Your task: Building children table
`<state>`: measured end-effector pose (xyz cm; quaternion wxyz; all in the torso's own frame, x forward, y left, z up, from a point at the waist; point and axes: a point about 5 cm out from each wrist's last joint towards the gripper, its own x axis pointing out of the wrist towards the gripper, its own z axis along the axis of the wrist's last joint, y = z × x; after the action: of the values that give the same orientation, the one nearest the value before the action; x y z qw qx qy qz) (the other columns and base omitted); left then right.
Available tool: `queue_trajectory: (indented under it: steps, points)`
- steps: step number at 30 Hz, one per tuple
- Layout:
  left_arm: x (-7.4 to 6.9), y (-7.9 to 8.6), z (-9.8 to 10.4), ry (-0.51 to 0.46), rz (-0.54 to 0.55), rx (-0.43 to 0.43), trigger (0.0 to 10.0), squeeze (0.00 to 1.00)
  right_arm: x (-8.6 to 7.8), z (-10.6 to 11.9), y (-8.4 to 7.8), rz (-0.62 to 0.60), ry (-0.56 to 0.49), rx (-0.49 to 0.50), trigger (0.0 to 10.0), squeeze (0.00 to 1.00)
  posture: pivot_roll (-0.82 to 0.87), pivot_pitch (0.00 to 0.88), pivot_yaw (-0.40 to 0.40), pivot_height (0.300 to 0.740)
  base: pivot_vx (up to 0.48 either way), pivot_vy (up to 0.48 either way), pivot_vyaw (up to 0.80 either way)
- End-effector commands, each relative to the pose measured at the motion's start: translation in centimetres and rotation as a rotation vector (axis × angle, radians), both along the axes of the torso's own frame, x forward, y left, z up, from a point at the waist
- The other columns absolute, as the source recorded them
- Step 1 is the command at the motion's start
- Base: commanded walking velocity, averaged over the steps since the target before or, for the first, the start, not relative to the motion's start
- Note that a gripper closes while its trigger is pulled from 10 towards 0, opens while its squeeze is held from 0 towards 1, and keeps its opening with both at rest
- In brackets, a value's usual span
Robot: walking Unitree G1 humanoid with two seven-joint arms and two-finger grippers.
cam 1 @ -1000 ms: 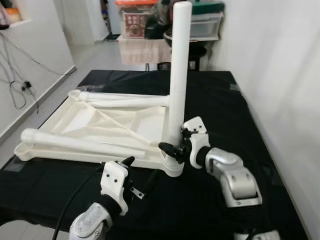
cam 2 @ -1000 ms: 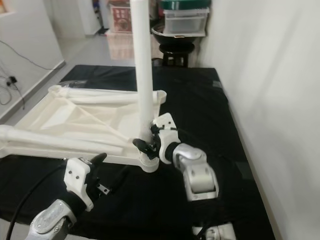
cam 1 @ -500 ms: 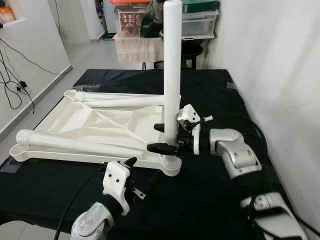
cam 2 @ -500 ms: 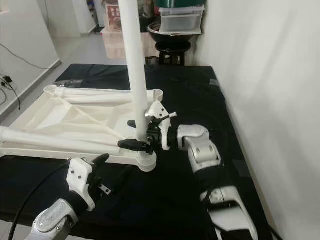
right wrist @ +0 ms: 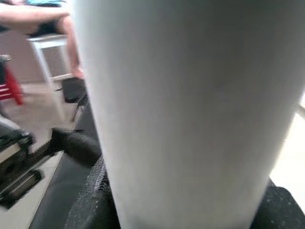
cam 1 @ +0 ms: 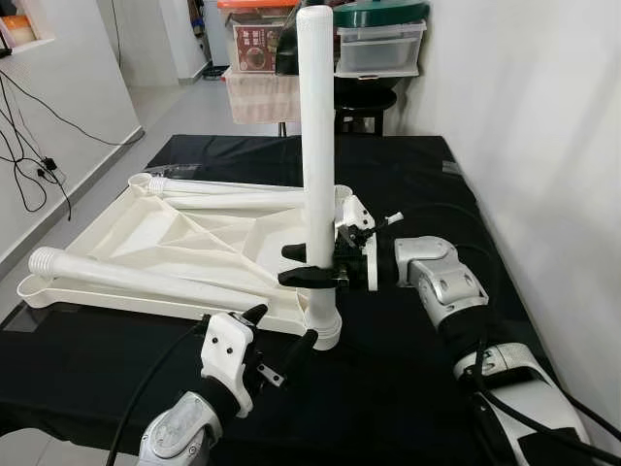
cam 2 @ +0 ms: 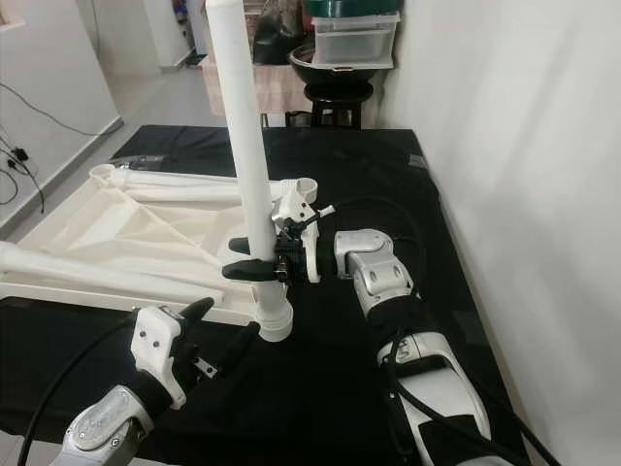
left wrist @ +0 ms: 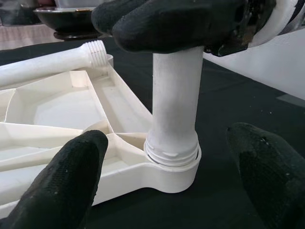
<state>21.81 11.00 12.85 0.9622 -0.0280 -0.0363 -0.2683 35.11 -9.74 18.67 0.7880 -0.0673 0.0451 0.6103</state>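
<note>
A white tabletop (cam 1: 184, 248) lies upside down on a black counter (cam 1: 408, 388). One white leg (cam 1: 318, 175) stands straight up in the round socket (cam 1: 327, 335) at the near right corner of the tabletop. Three more legs lie flat on the tabletop — a long leg (cam 1: 146, 280) along the near edge and two legs (cam 1: 243, 199) along the far edge.

The right hand (cam 1: 315, 264) is clenched on the standing leg, low down, just above the socket. Its black fingers (cam 1: 309, 277) hug the leg from both sides.

The left hand (cam 1: 281, 340) hovers low over the counter, just beside the socket. Its fingers (left wrist: 71, 181) are spread apart with the socket between them, and they hold nothing.

In the left wrist view a few screw threads (left wrist: 172, 156) show at the leg's bottom — the leg may not be screwed all the way in, but that is hard to tell.
</note>
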Motion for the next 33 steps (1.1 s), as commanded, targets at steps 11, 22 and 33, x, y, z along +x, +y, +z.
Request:
queue_trajectory:
  steps: [11, 22, 33]
  points:
    - [-0.2, 0.3, -0.4, 0.022, -0.004, -0.017, 10.0, 0.0, -3.2, -5.8, 0.5, -0.766, 0.138, 0.023, 0.0, 0.0, -0.07, 0.0, 0.005, 0.74, 0.0, 0.0, 0.0]
    - [0.0, 0.5, -0.1, 0.016, 0.013, -0.021, 10.0, 0.0, -2.2, -4.6, 1.1, -0.663, 0.109, 0.019, 10.0, 0.04, -0.05, 0.0, -0.006, 0.74, 0.0, 0.0, 0.0]
    - [0.2, 0.2, -0.2, 0.022, -0.008, -0.024, 10.0, 0.0, -0.1, 0.2, 0.6, -0.233, 0.014, 0.084, 10.0, 0.0, -0.04, 0.0, -0.001, 0.74, 0.0, 0.0, 0.0]
